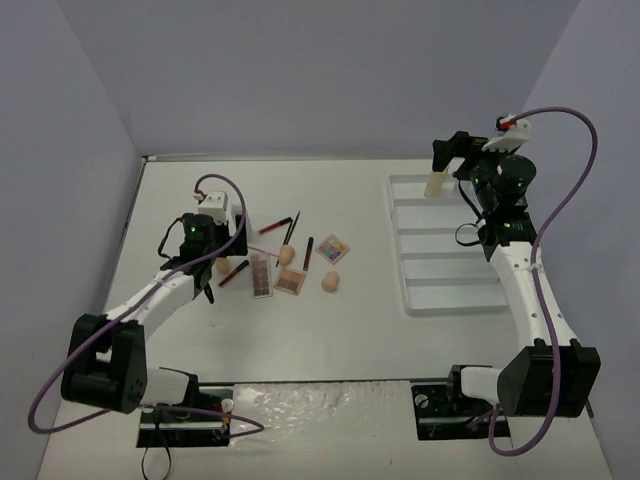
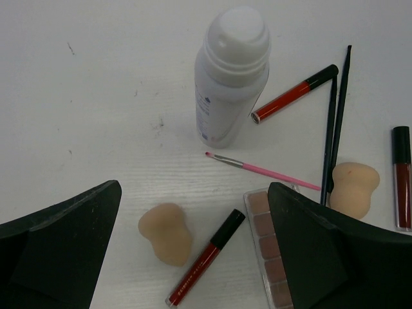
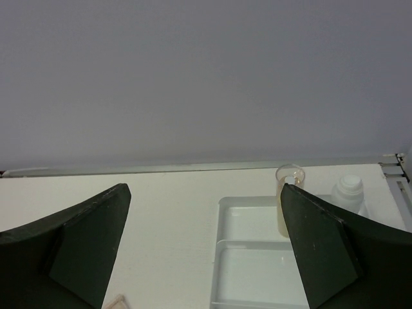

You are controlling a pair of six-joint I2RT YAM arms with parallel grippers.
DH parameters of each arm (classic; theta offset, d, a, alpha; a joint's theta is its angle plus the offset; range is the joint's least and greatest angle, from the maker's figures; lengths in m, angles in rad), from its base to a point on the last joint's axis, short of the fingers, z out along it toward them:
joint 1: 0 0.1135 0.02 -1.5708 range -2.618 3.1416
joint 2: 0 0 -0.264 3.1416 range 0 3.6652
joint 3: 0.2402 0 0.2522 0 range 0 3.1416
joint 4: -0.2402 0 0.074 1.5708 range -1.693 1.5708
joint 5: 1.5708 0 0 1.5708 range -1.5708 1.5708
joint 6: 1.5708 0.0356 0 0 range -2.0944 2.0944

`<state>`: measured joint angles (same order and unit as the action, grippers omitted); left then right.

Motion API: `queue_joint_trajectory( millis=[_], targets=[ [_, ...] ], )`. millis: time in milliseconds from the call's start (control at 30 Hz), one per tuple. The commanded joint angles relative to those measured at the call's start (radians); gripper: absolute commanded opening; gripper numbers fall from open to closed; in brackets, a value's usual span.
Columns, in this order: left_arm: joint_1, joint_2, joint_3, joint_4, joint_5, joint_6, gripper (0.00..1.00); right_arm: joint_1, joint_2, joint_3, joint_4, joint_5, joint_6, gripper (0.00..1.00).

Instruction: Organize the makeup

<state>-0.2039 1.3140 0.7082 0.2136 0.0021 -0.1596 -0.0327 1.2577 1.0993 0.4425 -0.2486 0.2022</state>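
My left gripper (image 2: 194, 187) is open and empty, low over the table, with a beige sponge (image 2: 166, 233) and a red lip tube (image 2: 206, 256) between its fingers. A brown palette (image 2: 264, 244) lies partly under its right finger. A white bottle (image 2: 230, 77) stands beyond them. A pink brush (image 2: 264, 170), two black brushes (image 2: 336, 129), a second sponge (image 2: 351, 188) and more lip tubes (image 2: 293, 94) lie to the right. My right gripper (image 3: 203, 190) is open and empty above the tray's far end. The amber bottle (image 3: 287, 193) and a second white bottle (image 3: 347, 192) stand there.
The white compartmented tray (image 1: 450, 300) lies at the right, its nearer compartments bare. In the top view, palettes (image 1: 333, 249), a third sponge (image 1: 330, 283) and a lip tube (image 1: 308, 252) lie mid-table. My left gripper (image 1: 212, 262) is at their left edge. Walls close in on three sides.
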Motion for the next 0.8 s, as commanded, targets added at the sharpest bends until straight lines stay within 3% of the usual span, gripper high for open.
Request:
queue_joint_trajectory(
  millis=[0,367,767],
  targets=[
    [-0.004,0.093,0.039,0.343,0.019,0.026,0.97,0.026,-0.09,-0.018,0.009,-0.059,0.031,1.0],
    [0.015,0.289,0.086,0.518,0.064,0.006,0.94,0.125,-0.154,-0.047,-0.069,-0.114,-0.037,1.0],
    [0.015,0.389,0.115,0.616,0.078,-0.041,0.76,0.166,-0.161,-0.077,-0.103,-0.139,-0.076,1.0]
  ],
)
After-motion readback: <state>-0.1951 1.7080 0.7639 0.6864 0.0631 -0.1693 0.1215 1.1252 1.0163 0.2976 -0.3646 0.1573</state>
